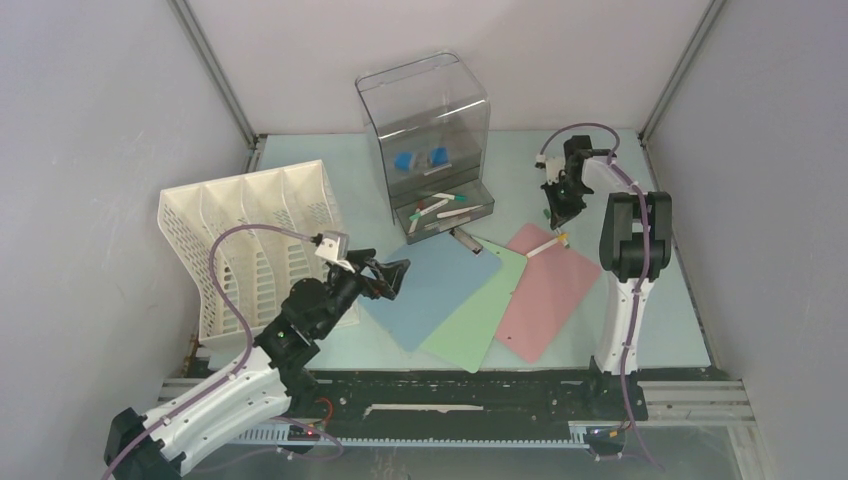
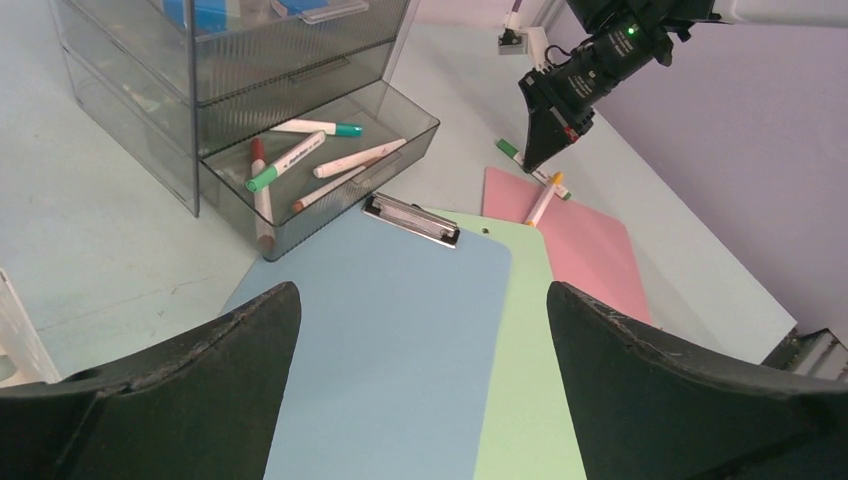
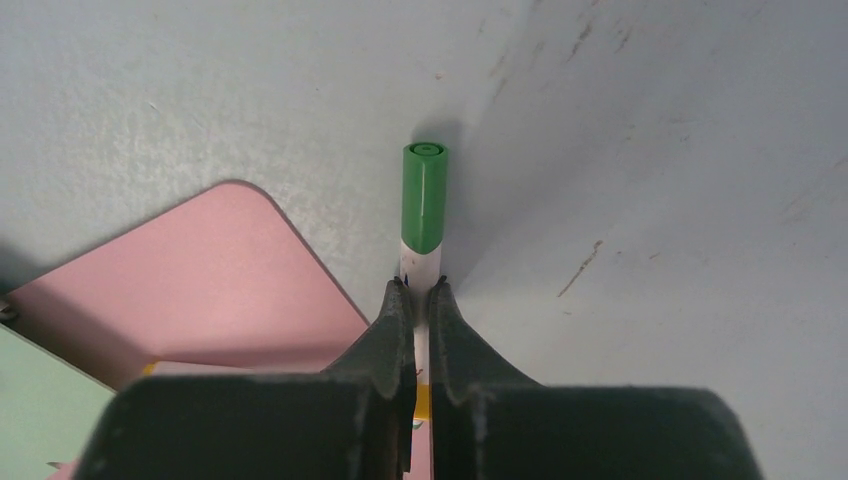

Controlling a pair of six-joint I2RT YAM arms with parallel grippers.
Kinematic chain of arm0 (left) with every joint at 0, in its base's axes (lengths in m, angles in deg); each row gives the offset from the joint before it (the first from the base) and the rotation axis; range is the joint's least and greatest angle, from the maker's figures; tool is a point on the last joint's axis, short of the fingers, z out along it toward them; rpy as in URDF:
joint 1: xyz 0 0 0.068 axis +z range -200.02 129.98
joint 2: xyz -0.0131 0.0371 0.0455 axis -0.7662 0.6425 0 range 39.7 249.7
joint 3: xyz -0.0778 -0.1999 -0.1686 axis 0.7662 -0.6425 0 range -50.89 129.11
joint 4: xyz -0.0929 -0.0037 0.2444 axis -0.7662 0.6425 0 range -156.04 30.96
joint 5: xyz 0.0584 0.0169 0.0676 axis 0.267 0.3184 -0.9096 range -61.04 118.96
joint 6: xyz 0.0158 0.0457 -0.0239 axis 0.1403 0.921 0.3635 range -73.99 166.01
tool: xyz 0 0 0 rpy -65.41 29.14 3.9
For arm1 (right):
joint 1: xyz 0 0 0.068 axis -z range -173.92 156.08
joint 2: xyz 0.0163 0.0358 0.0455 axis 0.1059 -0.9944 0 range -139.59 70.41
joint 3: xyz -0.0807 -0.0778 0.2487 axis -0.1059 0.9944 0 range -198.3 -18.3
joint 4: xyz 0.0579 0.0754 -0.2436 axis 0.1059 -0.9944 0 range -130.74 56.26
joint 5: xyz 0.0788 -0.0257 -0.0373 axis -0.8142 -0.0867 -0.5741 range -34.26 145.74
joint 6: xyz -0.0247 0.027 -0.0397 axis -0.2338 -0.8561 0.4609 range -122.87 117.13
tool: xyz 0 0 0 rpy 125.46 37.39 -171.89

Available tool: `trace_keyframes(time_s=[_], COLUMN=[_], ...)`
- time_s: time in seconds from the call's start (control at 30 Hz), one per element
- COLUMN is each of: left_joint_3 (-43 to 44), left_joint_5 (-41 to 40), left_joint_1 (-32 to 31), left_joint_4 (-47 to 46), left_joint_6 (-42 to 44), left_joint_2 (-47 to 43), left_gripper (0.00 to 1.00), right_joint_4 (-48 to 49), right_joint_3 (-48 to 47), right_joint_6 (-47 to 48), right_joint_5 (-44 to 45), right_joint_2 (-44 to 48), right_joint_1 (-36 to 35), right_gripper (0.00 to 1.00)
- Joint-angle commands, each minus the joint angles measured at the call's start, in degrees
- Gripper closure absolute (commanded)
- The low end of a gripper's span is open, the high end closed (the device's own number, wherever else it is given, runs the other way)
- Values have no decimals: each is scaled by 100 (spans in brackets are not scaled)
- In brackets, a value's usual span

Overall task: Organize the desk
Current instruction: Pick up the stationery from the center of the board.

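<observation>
- Top external view: the desk (image 1: 660,320), a pale mint-green tabletop, fills the middle of the frame between grey walls, with a black rail along its lower edge; a white slotted file rack (image 1: 250,240) stands at the left and a clear drawer box (image 1: 425,100) at upper centre.
- Below the box three boards fan out and overlap; the blue clipboard (image 1: 430,290) lies on top, the green board (image 1: 480,320) under it, and the pink board (image 1: 550,290) furthest right.
- Right wrist view: the right gripper (image 3: 420,292) is pinched tight on the white barrel of a green-capped marker (image 3: 424,195); the cap points to the top of the frame over bare desk, just beside the pink board's rounded corner; whether the marker rests on the desk or hangs just clear of it, I cannot tell.
- Left wrist view: the left gripper (image 2: 420,295) stands wide apart and holds nothing, above the blue clipboard; the clipboard's metal clip (image 2: 412,220) sits near frame centre.
- An orange-capped marker (image 2: 545,198) lies across the pink board's top edge, just below the right gripper's tip.
- The box's bottom drawer (image 2: 400,155) stands open at upper left of the left wrist view; several loose markers (image 2: 290,160) lie in it, some with green caps and some with red.
</observation>
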Motion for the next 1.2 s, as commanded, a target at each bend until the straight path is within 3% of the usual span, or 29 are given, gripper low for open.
trace_keyframes(time_s=[0.0, 0.2, 0.6, 0.93, 1.03, 1.17], left_joint_3=[-93, -63, 57, 212, 440, 746], left_joint_5=[284, 707, 1482, 2413, 2836, 3098], left_joint_1=[49, 63, 66, 81, 80, 45], left_joint_4=[-439, -807, -1294, -2647, -3237, -4238], left_joint_6=[-233, -381, -669, -1490, -1912, -2586], left_joint_2=[32, 369, 837, 1520, 2025, 2787], left_gripper=[0, 0, 0, 0, 0, 0], right_joint_4=[-40, 50, -647, -1167, -755, 819], right_joint_3=[-79, 181, 288, 613, 1132, 2126], right_joint_6=[57, 133, 377, 129, -100, -1316], right_joint_5=[-201, -766, -2743, -5926, -6551, -7332], right_joint_2=[336, 1112, 2308, 3104, 3537, 4162], right_joint_1=[218, 381, 460, 445, 425, 418], right_gripper=[100, 100, 100, 100, 100, 100])
